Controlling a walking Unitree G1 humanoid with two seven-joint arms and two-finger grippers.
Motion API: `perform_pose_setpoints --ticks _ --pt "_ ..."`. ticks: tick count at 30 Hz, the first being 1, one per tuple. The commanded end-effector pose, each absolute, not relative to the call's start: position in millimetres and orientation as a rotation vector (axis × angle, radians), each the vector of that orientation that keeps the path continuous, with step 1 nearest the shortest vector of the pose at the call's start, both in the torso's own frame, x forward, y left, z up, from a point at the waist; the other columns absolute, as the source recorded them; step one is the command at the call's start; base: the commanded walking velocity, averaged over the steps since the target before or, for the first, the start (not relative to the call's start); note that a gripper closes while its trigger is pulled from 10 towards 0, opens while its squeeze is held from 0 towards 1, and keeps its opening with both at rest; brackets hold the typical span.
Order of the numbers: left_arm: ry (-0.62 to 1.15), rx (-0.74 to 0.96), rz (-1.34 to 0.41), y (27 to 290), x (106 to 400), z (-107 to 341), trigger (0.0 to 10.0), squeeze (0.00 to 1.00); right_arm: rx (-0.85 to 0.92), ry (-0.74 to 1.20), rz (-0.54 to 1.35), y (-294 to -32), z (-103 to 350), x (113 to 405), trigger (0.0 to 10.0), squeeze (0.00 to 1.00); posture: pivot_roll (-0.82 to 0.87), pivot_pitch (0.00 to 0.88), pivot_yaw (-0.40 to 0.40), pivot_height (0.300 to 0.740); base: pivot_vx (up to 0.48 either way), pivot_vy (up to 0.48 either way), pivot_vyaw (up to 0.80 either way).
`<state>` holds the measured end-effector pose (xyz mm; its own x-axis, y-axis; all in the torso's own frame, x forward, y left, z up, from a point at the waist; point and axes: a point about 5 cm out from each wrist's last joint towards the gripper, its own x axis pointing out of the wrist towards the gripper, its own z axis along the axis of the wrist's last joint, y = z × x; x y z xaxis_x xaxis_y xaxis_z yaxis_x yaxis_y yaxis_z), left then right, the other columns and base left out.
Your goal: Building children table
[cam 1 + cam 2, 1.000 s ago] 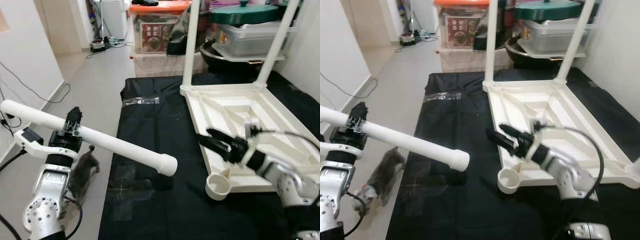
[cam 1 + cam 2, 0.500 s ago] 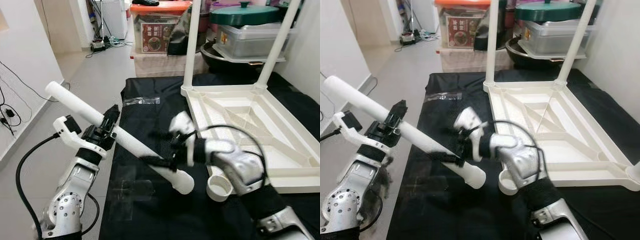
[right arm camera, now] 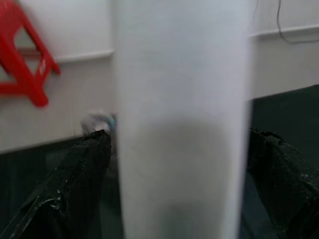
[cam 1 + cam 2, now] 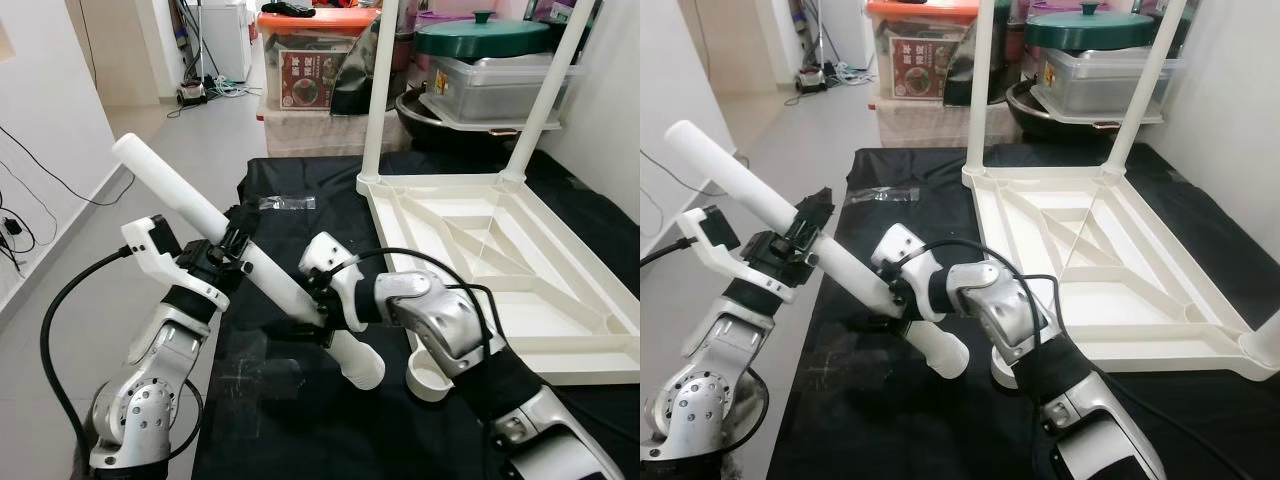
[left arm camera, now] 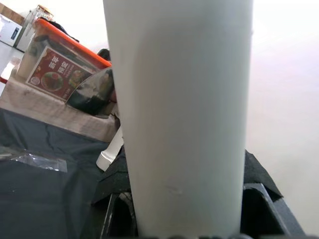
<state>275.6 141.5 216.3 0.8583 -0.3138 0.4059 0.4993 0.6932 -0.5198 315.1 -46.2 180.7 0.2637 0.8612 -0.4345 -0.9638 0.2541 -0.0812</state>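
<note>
Left gripper (image 4: 232, 245) clamped around the white table leg (image 4: 195, 210) near its middle, leg tilted with upper end toward the robot's left, lower ribbed end over the black mat (image 4: 300, 420). Right gripper (image 4: 322, 312) open around the same leg lower down, close to the ribbed end. Upturned white tabletop (image 4: 520, 270) lies on the mat's right side, 2 legs already standing at its far corners; an empty round socket (image 4: 428, 380) at its near-left corner, just beside the leg's end.
</note>
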Motion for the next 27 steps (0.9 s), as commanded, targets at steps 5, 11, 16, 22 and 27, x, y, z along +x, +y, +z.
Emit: perform_pose_setpoints --ticks 5,11,16,22,27 --pt "-0.174 -0.569 -0.496 126.6 281.0 197.6 0.0 0.0 -0.454 0.4 1.336 -24.8 163.7 304.2 10.0 0.0 -0.01 0.0 -0.034 0.74 0.0 0.0 0.0" --pt "-0.164 -0.565 -0.505 124.1 279.0 195.2 0.0 0.0 -0.458 0.41 1.336 -20.6 161.7 303.1 0.0 0.0 -0.02 0.0 -0.034 0.74 0.0 0.0 0.0" --pt "-0.16 -0.552 -0.5 123.9 278.7 193.5 0.0 0.0 -0.443 0.409 1.318 -19.7 162.1 303.9 0.0 0.0 -0.01 0.0 -0.041 0.74 0.0 0.0 0.0" --pt "-0.138 -0.552 -0.479 123.3 279.1 189.1 0.0 0.0 -0.37 0.414 1.283 -20.8 163.5 306.3 0.0 0.0 -0.01 0.0 -0.05 0.74 0.0 0.0 0.0" --pt "-0.113 -0.548 -0.474 124.4 277.0 185.5 10.0 0.0 -0.31 0.42 1.258 -26.2 164.9 308.3 0.0 0.0 0.0 0.0 -0.05 0.74 0.0 0.0 0.0"
